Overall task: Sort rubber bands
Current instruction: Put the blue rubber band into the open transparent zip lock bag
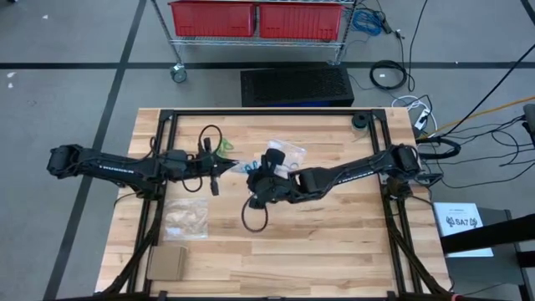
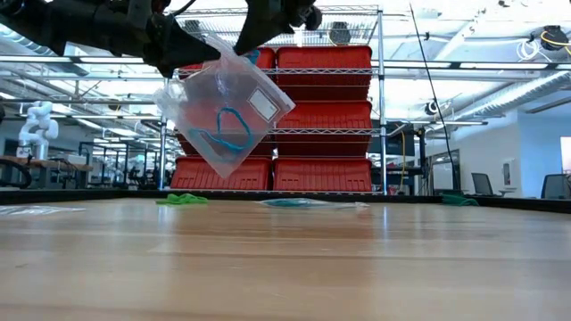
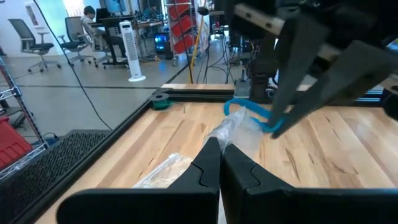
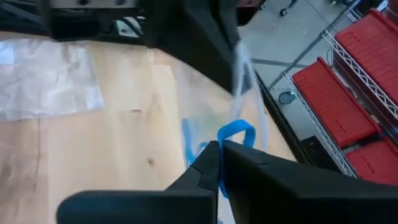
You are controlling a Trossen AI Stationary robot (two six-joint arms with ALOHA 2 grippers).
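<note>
A clear plastic bag (image 2: 223,102) hangs in the air above the table's middle, with bright blue rubber bands (image 2: 228,134) inside it. My left gripper (image 1: 219,170) is shut on the bag's left side. My right gripper (image 1: 253,171) faces it from the right and is shut on a blue band (image 4: 236,134) at the bag's top. A small cluster of green bands (image 1: 224,149) lies on the table behind my left gripper. A second clear bag (image 1: 286,155) with teal bands lies flat behind my right gripper. My left gripper pinches the bag's gathered upper edge (image 3: 225,132) between its two fingers, coming level from the table's left. The bag is lifted clear of the table and hangs tilted below the fingers. How many layers it has, I cannot tell. My right gripper pinches a blue rubber band's loop (image 4: 231,132) between its fingers (image 3: 292,106), coming from the table's right. The loop stands out past the fingertips at the bag's top. The rest of the band runs down into the hanging bag.
A flat clear bag (image 1: 185,217) and a brown card piece (image 1: 167,263) lie near the left front. A black cable loop (image 1: 254,217) hangs under my right arm. A black round piece (image 1: 359,121) sits at the far right. Bare wood stretches along the near and right side.
</note>
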